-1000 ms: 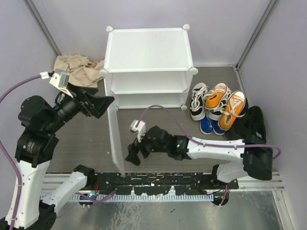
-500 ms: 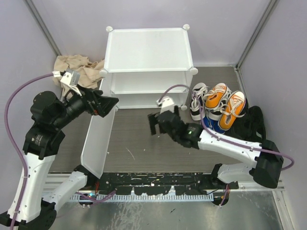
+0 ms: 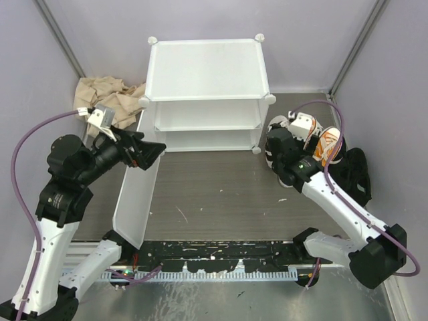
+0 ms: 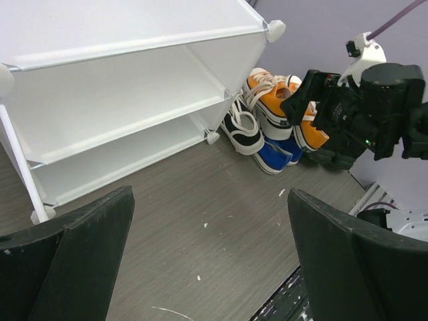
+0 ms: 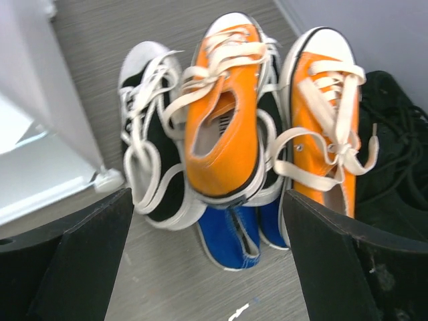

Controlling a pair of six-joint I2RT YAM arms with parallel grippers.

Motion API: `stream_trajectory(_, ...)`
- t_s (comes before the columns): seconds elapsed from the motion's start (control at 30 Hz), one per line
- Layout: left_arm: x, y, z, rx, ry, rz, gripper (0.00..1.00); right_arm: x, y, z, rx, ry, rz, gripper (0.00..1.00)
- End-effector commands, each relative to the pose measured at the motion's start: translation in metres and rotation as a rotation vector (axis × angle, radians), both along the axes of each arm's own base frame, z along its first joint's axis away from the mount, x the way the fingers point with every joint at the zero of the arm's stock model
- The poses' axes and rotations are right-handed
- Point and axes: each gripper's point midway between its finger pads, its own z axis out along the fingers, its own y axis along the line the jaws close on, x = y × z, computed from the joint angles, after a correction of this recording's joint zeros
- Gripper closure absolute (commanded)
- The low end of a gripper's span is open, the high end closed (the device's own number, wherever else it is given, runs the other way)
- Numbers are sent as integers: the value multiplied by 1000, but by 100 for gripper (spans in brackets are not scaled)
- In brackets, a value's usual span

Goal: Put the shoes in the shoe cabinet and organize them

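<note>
Beside the right front foot of the shoe cabinet, small sneakers sit heaped on the desk; both shelves look bare.

The right claw hangs wide and empty over the pile; the left claw gapes too, holding nothing, near the open door panel. The middle orange sneaker rides on top of the white-and-black sneaker and the blue sneaker. These are likely light, with soft canvas and firmer rubber soles; loose laces may snag neighbours. Best to pinch the top one across its sides at the mouth.
</note>
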Motion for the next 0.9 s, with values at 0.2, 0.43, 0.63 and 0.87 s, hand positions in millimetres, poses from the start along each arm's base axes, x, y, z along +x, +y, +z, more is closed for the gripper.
stream_trajectory(0.2,0,-2,12,-19,-76,-11,2,51,-46,12,7,-84,-147,12)
stream_trajectory(0.43,5,-3,8,-11,-66,-11,2,63,-60,-13,53,-47,-137,25)
stream_trajectory(0.63,8,-3,2,-6,-52,-5,2,51,-62,-41,86,-2,-121,32)
stream_trajectory(0.87,9,-3,0,-11,-40,-1,2,38,-60,-74,123,60,-117,40)
